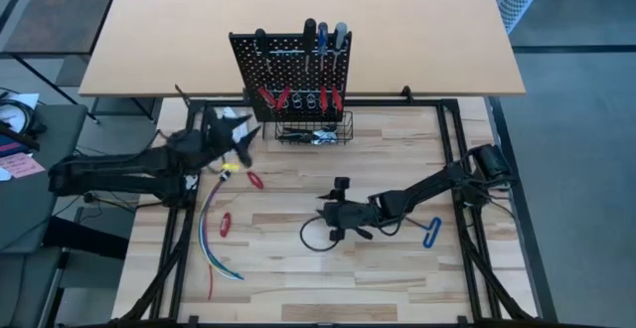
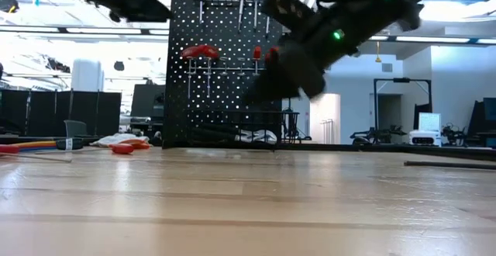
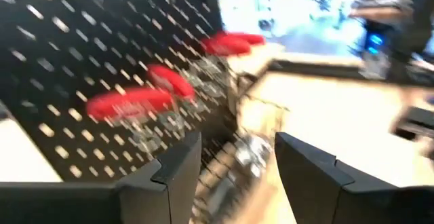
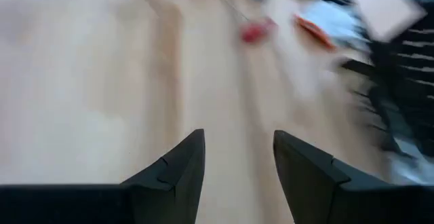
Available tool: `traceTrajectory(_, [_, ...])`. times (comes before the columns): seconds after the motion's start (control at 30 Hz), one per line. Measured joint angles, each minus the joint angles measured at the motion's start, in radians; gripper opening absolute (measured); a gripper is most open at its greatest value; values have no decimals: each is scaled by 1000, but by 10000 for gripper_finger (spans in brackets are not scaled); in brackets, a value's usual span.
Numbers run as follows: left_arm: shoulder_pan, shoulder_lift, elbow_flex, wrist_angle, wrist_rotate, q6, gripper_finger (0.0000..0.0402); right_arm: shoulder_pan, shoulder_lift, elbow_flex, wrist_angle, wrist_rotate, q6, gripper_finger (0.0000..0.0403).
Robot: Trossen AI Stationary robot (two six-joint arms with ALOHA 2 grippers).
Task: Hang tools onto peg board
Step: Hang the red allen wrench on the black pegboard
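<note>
Most tools were hung; a few lay loose on the table.

You had red-handled tools (image 1: 298, 97) and screwdrivers (image 1: 324, 38) on the peg board (image 1: 290, 70); a red tool (image 1: 254, 180) and a blue-handled one (image 1: 432, 234) waited. Left gripper (image 3: 236, 173) faced the board, fingers apart, empty (its wrist view showed that). Right gripper (image 4: 237, 173) hovered mid-table, fingers apart, empty.

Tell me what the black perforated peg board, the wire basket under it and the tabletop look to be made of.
Black perforated peg board: probably painted sheet metal or hardboard; flat matte black face with an even grid of holes. Black wire basket: thin dark-coated metal wire, an open mesh. Pale wooden tabletop: jointed light wood strips, visible grain, slight sheen.
</note>
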Motion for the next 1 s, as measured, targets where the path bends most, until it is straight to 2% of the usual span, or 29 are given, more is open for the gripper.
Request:
traceTrajectory(0.1, [-60, -22, 0, -126, 4, -61, 182, -34, 64, 0, 172, -141, 75, 179])
traceTrajectory(0.17, [-95, -15, 0, -239, 10, -129, 182, -49, 107, 12, 224, -187, 98, 179])
traceTrajectory(0.37, [-153, 155, -5, -568, 26, -355, 182, -54, 187, 71, 171, -193, 68, 179])
traceTrajectory(0.47, [-153, 275, -5, -639, 100, -459, 182, -53, 187, 98, 147, -194, 26, 179])
traceTrajectory(0.63, [-153, 471, -4, -650, 173, -567, 182, -53, 187, 128, 130, -194, -39, 179])
traceTrajectory(0.73, [-153, 574, -4, -648, 175, -602, 173, -52, 184, 137, 124, -194, -66, 179])
traceTrajectory(0.87, [-152, 678, 1, -606, 173, -623, 145, -52, 183, 136, 118, -194, -103, 179])
traceTrajectory(1.0, [-146, 726, 2, -575, 173, -611, 101, -52, 183, 136, 125, -194, -127, 179])
